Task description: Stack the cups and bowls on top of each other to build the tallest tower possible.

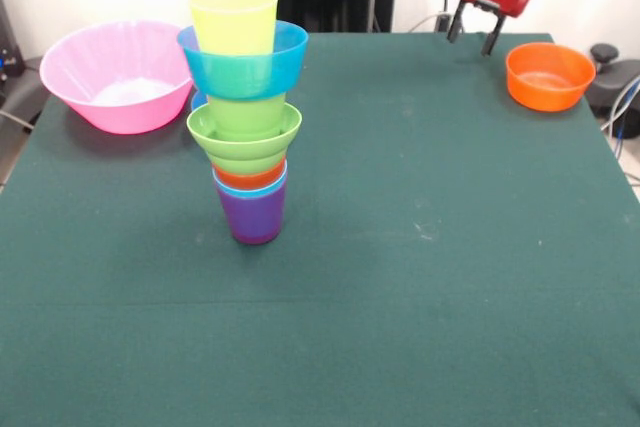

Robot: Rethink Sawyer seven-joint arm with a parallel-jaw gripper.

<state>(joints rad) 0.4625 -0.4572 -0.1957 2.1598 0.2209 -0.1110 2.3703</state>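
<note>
The tower (246, 117) stands left of centre on the green cloth. From the bottom it shows a purple cup (252, 217), a light blue rim, an orange rim, a ridged green bowl (244, 134), a green cup, a blue bowl (243, 62) and a yellow-green cup (234, 19) on top. A large pink bowl (117, 74) sits at the far left. At the far right rests an orange bowl (548, 75). My gripper (473, 34) hangs open above the table's far edge, just left of the orange bowl, with nothing between its fingers.
The green-covered table (400, 277) spreads wide in front and to the right of the tower. Something blue peeks out behind the tower beside the pink bowl. Dark equipment and cables lie off the table's right edge.
</note>
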